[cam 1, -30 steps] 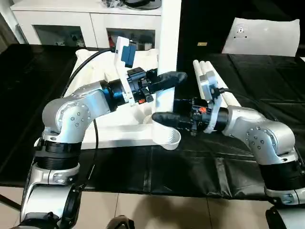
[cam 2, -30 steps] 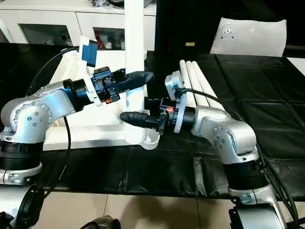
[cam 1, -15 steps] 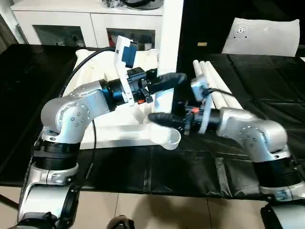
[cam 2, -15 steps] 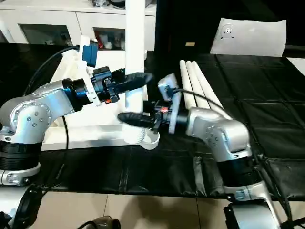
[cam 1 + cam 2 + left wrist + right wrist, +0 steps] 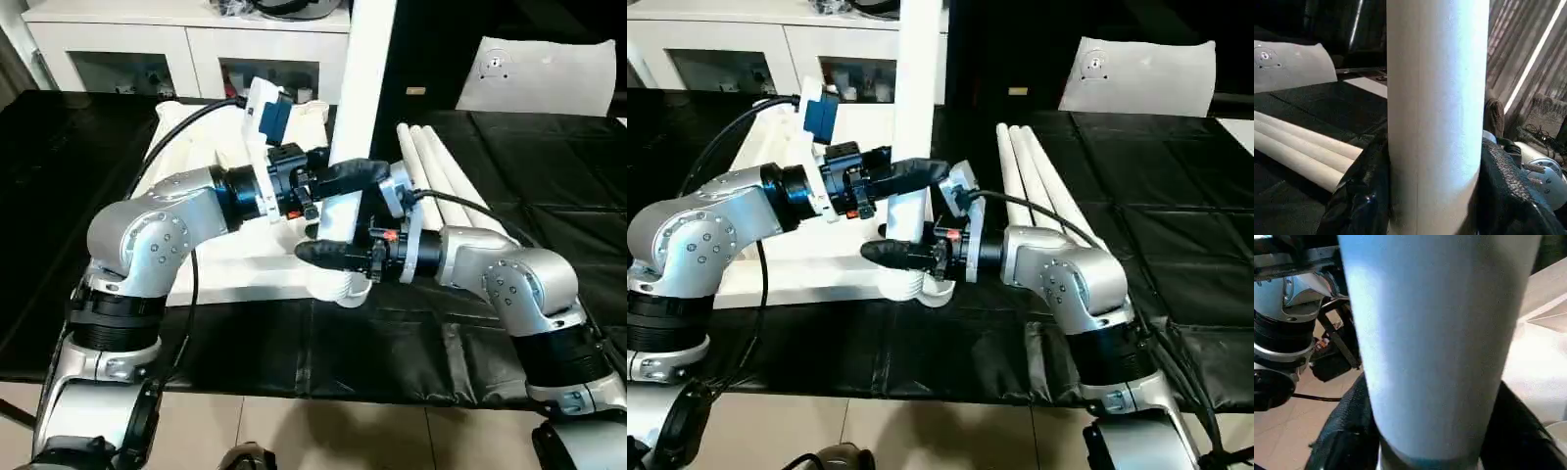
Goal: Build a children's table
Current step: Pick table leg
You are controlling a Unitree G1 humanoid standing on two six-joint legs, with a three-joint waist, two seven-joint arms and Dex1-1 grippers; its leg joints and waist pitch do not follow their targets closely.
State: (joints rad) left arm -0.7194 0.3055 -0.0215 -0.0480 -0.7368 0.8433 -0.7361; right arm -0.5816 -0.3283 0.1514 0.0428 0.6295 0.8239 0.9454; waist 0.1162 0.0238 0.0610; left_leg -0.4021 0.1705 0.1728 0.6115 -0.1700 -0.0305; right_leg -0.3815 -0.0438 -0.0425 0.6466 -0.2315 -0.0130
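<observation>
The children's table top (image 5: 220, 266) lies upside down on the black table. One white leg (image 5: 364, 78) is held out of its near right corner socket (image 5: 341, 286), leaning slightly right. My left gripper (image 5: 358, 174) is shut on this leg at mid-height, and its black fingers (image 5: 1359, 196) press both sides of the leg (image 5: 1435, 107). My right gripper (image 5: 328, 247) holds the same leg just above its lower end, with its fingers (image 5: 1347, 435) hugging the leg (image 5: 1440, 333). Three spare legs (image 5: 441, 171) lie side by side to the right.
A white cabinet (image 5: 186, 49) with dark openings stands behind the table. A white cushion-like bag (image 5: 544, 73) lies at the back right. The black table's front edge (image 5: 323, 387) runs below my arms, with tiled floor beyond it.
My right gripper has moved left to the base of the held leg and closed around it. The leg now leans a little more to the right. My left gripper keeps its hold.
</observation>
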